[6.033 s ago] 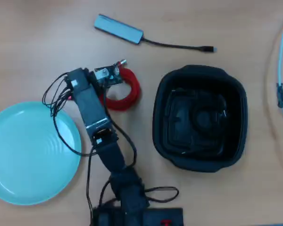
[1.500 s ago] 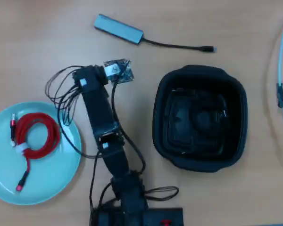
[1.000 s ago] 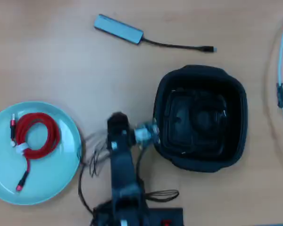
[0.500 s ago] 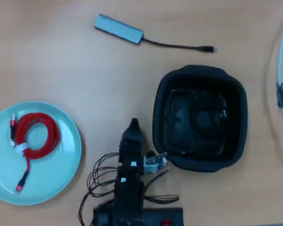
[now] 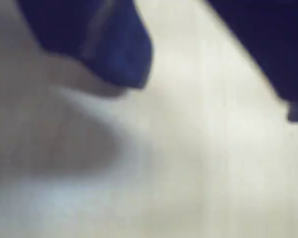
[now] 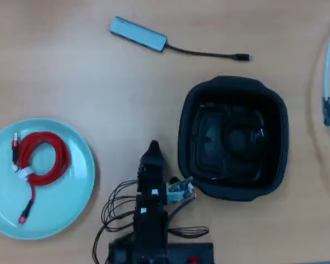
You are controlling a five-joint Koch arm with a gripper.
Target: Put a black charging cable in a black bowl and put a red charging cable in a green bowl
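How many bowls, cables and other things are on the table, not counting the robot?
Bowls: 2, the green bowl and the black bowl.
Coiled cables: 2, the red charging cable and the black charging cable.
Grey hub with lead: 1.
Pale blue cable: 1.
Total: 6.

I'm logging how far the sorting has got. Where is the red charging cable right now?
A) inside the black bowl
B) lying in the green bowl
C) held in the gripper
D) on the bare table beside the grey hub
B: the overhead view shows the red charging cable coiled inside the green bowl.
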